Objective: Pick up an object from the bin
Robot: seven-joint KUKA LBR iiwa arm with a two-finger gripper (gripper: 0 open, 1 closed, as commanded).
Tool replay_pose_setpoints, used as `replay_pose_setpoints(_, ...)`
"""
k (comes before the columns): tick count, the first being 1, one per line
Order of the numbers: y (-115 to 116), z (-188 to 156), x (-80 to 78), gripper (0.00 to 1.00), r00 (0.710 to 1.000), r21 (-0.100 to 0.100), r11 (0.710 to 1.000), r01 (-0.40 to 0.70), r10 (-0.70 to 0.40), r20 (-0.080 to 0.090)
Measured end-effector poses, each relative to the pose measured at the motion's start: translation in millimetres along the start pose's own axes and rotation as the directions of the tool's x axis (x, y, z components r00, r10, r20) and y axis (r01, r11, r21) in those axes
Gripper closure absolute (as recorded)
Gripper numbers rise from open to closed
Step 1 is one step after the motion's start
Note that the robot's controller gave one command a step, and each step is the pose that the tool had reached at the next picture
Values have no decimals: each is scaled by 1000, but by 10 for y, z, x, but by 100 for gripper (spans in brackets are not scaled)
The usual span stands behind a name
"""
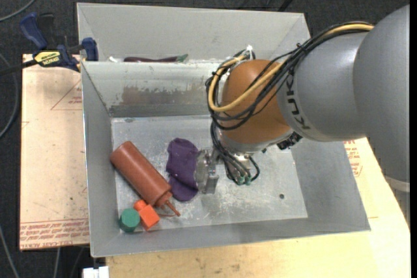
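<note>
My gripper (207, 174) hangs low over the bin floor, a little left of the middle. Its tip is right beside the right edge of a purple floppy lump (180, 165); I cannot tell whether it touches it. Left of the lump, a red-brown squeeze bottle (139, 172) lies on a slant with its thin nozzle pointing down and to the right, under the lump's lower end. At the bottle's lower end, near the bin's front left corner, an orange block (148, 215) and a green round cap (129, 221) sit side by side.
The arm's orange cover and looped cables hang over the middle of the bin, hiding the floor beneath them. Bare grey floor lies to the right and along the front wall. Something dark purple and green (155, 59) lies behind the inner back wall.
</note>
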State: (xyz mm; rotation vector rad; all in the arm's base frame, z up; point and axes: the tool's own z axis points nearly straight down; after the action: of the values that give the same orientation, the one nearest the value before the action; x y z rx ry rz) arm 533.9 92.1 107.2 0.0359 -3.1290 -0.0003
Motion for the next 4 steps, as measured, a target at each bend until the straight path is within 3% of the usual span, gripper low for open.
replay_pose_setpoints(1,-136,-564,-145,100,995,-5,995,101,-101,9)
replay_pose_setpoints(2,-492,-628,-364,0,998,-1,998,-69,69,2)
replay_pose_setpoints(3,-484,-635,-362,0,998,-1,998,-68,68,3)
replay_pose_setpoints(4,-136,-283,-525,0,996,-1,996,-90,90,14)
